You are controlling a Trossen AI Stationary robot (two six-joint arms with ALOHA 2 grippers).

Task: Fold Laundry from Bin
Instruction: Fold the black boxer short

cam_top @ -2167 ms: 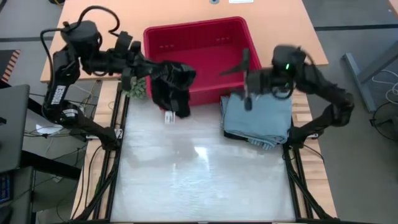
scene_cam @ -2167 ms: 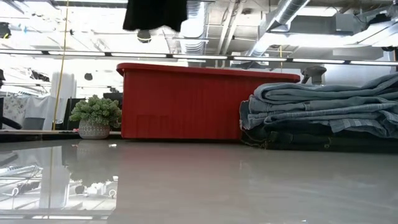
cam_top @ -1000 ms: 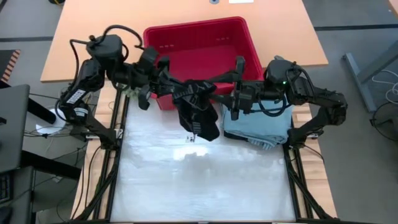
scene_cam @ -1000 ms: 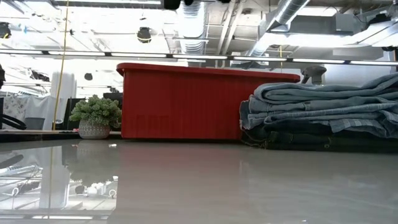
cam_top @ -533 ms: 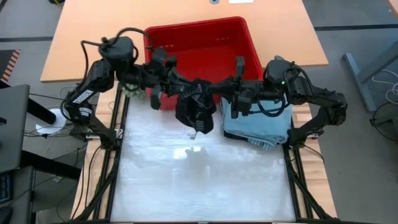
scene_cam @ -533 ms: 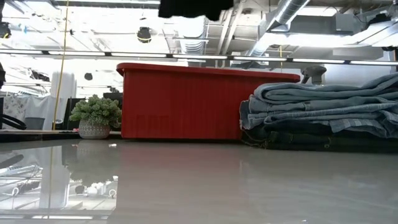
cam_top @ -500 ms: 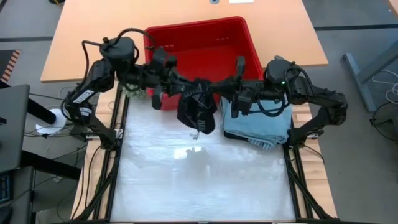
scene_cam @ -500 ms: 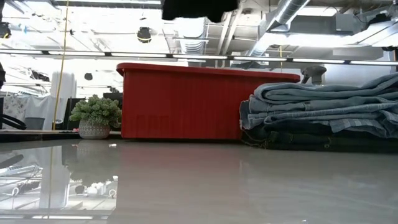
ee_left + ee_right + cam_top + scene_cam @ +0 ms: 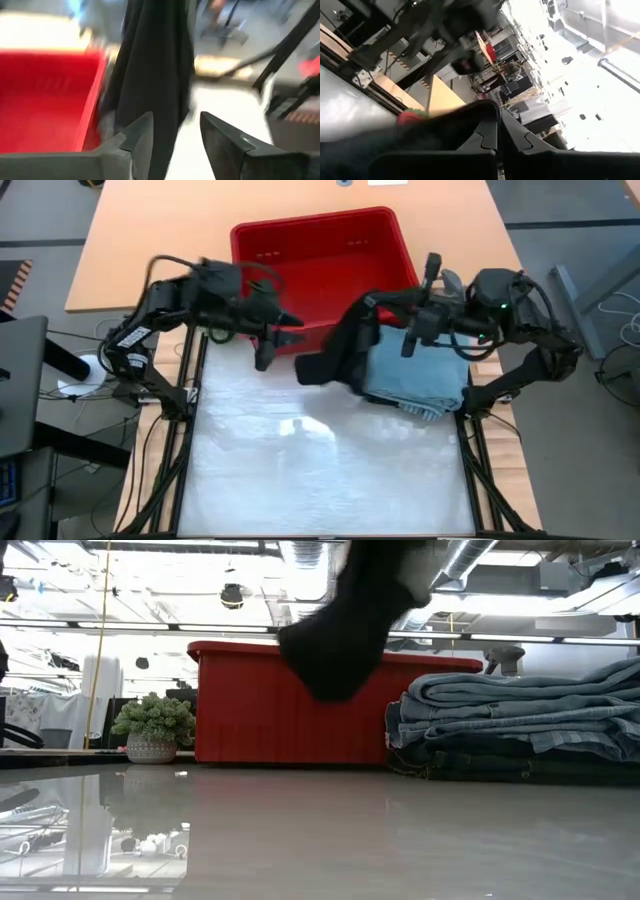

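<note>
Claw work first: we see the right claw (image 9: 372,302) clamped on a black garment (image 9: 340,355), its two fingers (image 9: 492,130) pressed together with the dark cloth bunched under them in the right wrist view. That garment hangs from the right claw above the tabletop (image 9: 320,460), just near of the red bin (image 9: 320,255) and beside the folded denim pile (image 9: 420,375); in the low view we see its dark mass (image 9: 350,630) dangling in front of the bin (image 9: 250,710), clear of the surface. We find the left claw (image 9: 285,330) to the left of the garment, its fingers (image 9: 137,135) standing apart with nothing between them, the black cloth (image 9: 155,75) hanging just beyond them. Folded light blue denim pieces (image 9: 520,720) lie stacked at the right of the tabletop, near of the bin's right corner. To the left of the bin, in the low view, we see a small potted plant (image 9: 153,727).
</note>
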